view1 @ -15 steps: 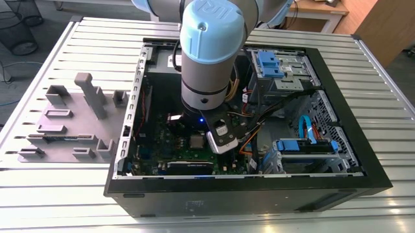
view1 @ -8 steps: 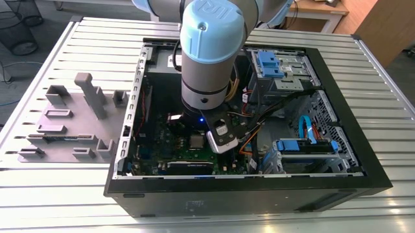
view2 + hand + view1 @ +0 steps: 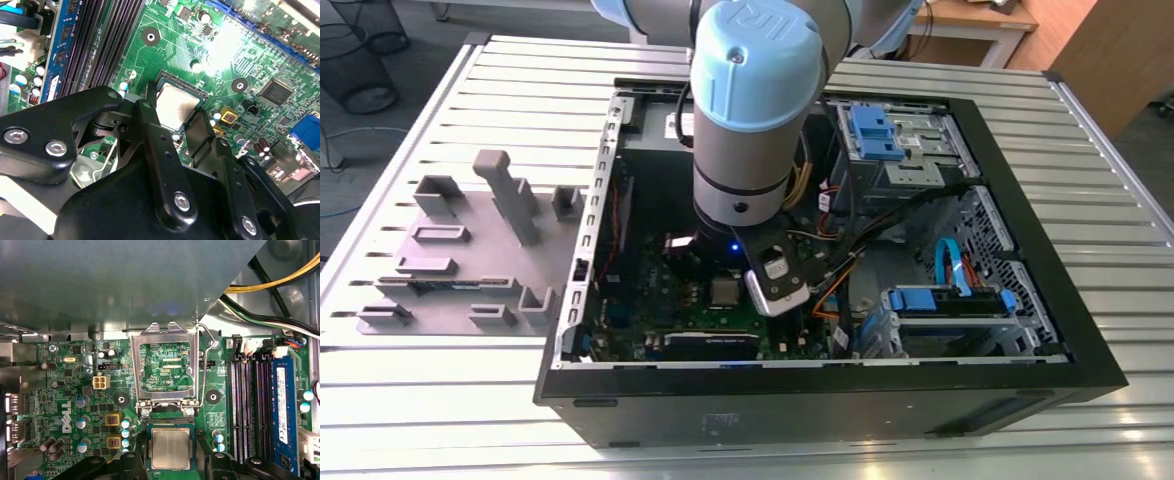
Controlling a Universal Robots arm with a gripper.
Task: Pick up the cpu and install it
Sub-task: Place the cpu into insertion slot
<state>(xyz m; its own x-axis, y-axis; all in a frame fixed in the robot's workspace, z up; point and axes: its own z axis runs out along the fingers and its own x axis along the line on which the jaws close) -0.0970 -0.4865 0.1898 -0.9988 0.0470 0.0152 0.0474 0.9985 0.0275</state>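
A robot arm [image 3: 747,120] was seen reaching down into an open PC case [image 3: 827,400] laid flat on a slatted metal desk [image 3: 454,90]. Beside the case, grey stepped holder blocks [image 3: 467,250] were set out on that desk.

In both wrist views the cpu [image 3: 170,447] [image 3: 176,105], a small flat square with a pale silver-grey metal top, was shown lying level in or just over its socket on the green motherboard [image 3: 75,390]. The hinged metal load frame [image 3: 165,365] was stood open beside the socket. Whether the chip was fully seated could not be told.

In the second wrist view the claw [image 3: 175,120] was seen drawn narrow about the cpu, with one black finger [image 3: 147,117] against each of two opposite edges, so the chip appeared to be held.

The cpu was judged to be light, stiff and flat, with a smooth lid that would offer little friction. It was also judged fragile, since its underside contacts and the socket could be harmed by tilting or pressing. The best hold was judged to be on two opposite side edges, with the chip kept level and squeezed only gently.
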